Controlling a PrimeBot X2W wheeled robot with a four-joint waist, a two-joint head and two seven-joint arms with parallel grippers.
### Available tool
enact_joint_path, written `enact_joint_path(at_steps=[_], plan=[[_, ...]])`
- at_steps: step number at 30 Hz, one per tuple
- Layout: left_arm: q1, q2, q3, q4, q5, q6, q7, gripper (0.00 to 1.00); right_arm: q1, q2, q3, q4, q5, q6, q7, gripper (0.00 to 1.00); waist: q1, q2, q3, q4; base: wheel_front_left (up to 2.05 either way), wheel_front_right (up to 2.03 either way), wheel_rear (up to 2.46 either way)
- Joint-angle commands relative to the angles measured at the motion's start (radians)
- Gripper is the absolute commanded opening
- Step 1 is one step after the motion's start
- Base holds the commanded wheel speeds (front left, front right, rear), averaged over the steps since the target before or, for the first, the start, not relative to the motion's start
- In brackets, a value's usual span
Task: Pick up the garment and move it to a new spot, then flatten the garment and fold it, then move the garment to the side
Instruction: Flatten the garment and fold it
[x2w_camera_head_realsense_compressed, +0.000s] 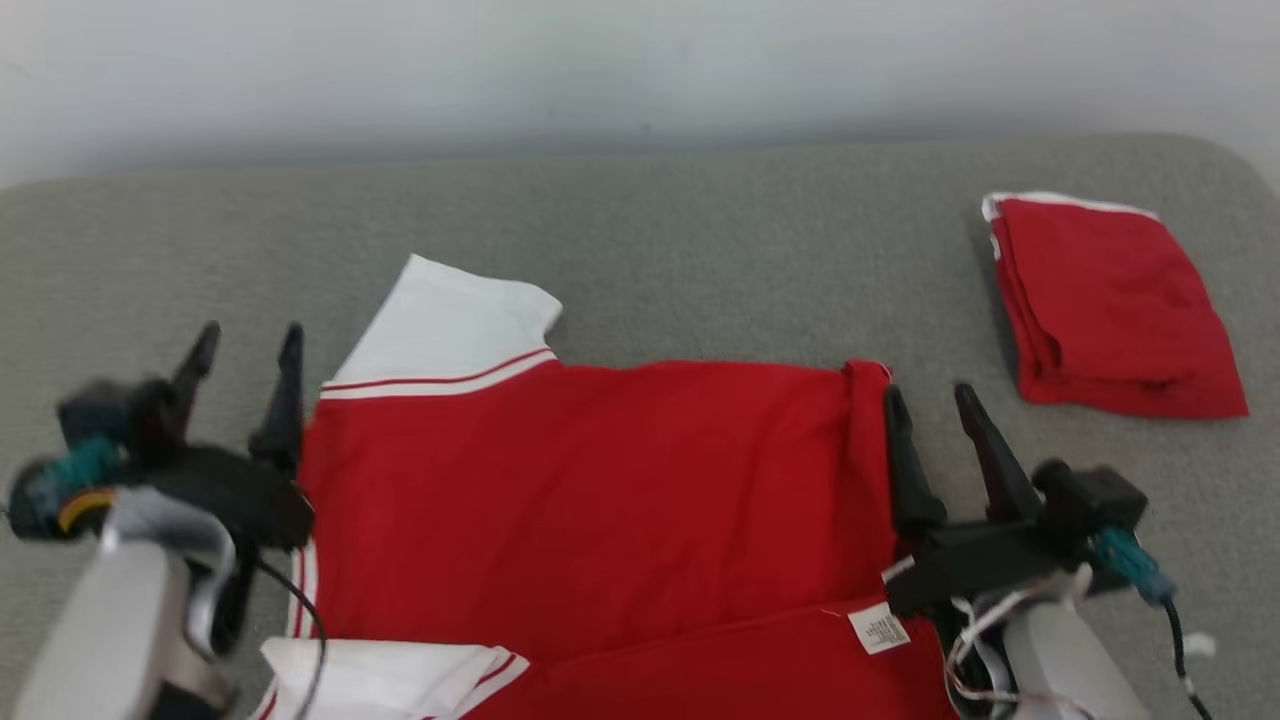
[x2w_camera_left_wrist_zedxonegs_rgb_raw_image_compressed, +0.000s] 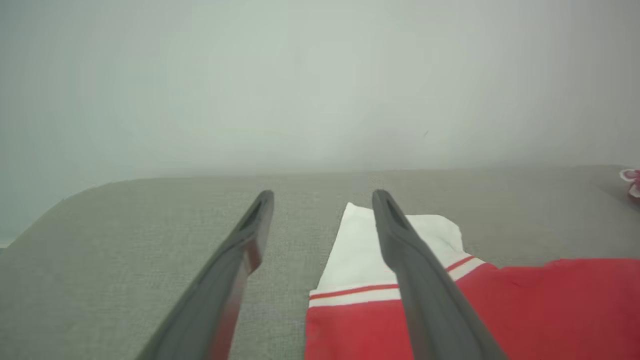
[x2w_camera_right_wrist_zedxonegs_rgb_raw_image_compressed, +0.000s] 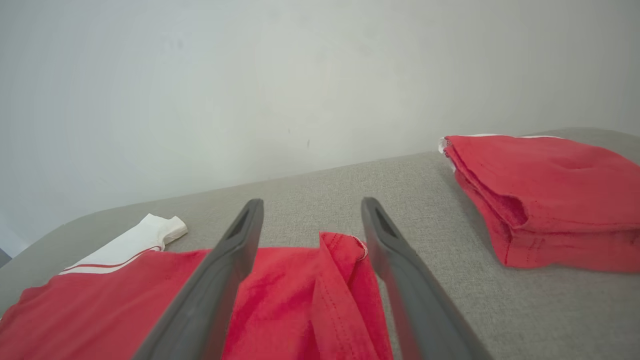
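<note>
A red garment with white sleeves and red-striped trim lies spread on the grey table. One white sleeve points to the far left; a second white sleeve lies at the near edge. My left gripper hovers open just left of the garment's left edge, nothing between its fingers. My right gripper stands open at the garment's right hem. The left wrist view has the sleeve behind my right-hand finger. A white care label shows on a folded-over near flap.
A second red garment, folded into a neat stack, rests at the table's far right, also in the right wrist view. A pale wall stands behind the table. Bare grey surface lies along the far side and left.
</note>
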Motion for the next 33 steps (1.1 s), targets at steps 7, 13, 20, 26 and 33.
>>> enact_joint_path(at_steps=[7, 13, 20, 26, 33], plan=[[-0.248, 0.152, -0.118, 0.101, -0.147, 0.002, 0.146, 1.00, -0.193, 0.002, 0.068, 0.072, 0.018, 0.002, -0.004, 1.00, -0.0001, -0.0001, 0.206, -0.150, 0.00, 0.00, 0.00], [-0.367, 0.200, -0.195, 0.204, -0.190, 0.001, 0.194, 1.00, -0.256, 0.002, 0.121, 0.079, 0.059, 0.002, -0.004, 1.00, -0.0001, -0.0001, 0.252, -0.189, 0.00, 0.00, 0.00], [-0.446, 0.220, -0.238, 0.327, -0.213, 0.001, 0.184, 1.00, -0.269, 0.002, 0.150, 0.065, 0.072, 0.002, -0.004, 1.00, -0.0001, -0.0001, 0.275, -0.225, 0.00, 0.00, 0.00], [-0.488, 0.234, -0.289, 0.398, -0.228, 0.001, 0.180, 1.00, -0.247, 0.002, 0.159, 0.044, 0.074, 0.002, -0.004, 1.00, -0.0001, -0.0001, 0.279, -0.241, 0.00, 0.00, 0.00], [-0.518, 0.215, -0.315, 0.476, -0.245, 0.001, 0.180, 1.00, -0.234, 0.002, 0.170, 0.032, 0.072, 0.002, -0.004, 1.00, -0.0001, -0.0001, 0.278, -0.248, 0.00, 0.00, 0.00]])
